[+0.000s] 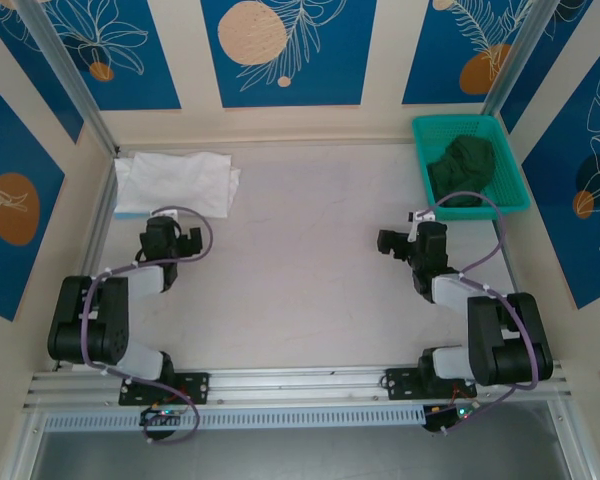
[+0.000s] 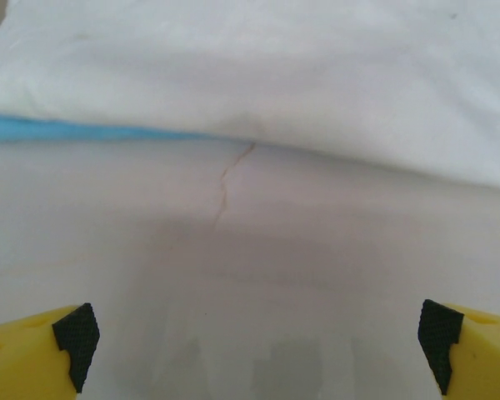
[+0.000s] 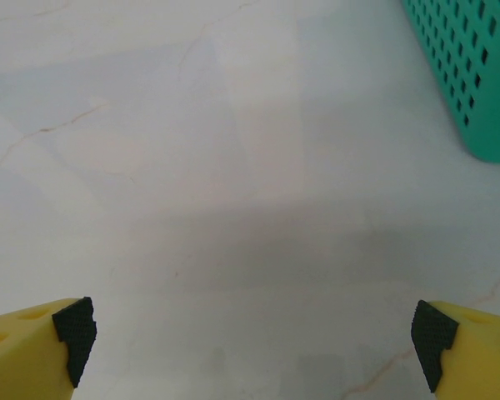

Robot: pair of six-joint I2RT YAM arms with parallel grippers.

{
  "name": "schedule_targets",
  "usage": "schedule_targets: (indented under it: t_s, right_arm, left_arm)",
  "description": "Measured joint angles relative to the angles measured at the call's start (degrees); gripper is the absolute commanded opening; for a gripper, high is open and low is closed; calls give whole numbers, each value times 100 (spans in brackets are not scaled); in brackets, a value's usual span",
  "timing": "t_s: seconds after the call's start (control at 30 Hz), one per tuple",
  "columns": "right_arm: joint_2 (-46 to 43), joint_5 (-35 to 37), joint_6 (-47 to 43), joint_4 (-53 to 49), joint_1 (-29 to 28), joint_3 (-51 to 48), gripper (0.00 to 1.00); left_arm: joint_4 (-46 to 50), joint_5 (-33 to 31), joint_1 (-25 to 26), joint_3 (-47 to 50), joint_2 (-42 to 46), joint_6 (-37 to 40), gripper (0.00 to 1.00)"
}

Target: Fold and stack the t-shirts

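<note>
A folded white t-shirt (image 1: 175,182) lies at the table's far left. A light-blue t-shirt (image 1: 125,214) sits under it, showing as a thin strip at the near left edge. My left gripper (image 1: 175,236) hovers just in front of this stack, open with nothing between its fingers. In the left wrist view the white t-shirt (image 2: 275,75) spans the top, the light-blue edge (image 2: 50,129) peeks out at left, and bare table lies between the fingertips of the left gripper (image 2: 258,337). My right gripper (image 1: 408,241) is open over bare table at the right, seen empty in its wrist view (image 3: 254,337).
A teal perforated basket (image 1: 508,150) stands at the far right corner with a crumpled dark green cloth (image 1: 465,168) inside; its wall (image 3: 475,75) shows at the upper right of the right wrist view. Metal frame posts and patterned walls enclose the marble table (image 1: 310,260).
</note>
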State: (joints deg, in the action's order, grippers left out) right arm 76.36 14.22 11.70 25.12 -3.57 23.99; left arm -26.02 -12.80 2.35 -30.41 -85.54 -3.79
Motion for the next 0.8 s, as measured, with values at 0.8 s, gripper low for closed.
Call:
schedule_targets:
  t_s: [0.8]
  right_arm:
    - [979,-1025,-732,2546,162,-717,99]
  left_arm:
    - [-2170,380,417,964,-214,702,100]
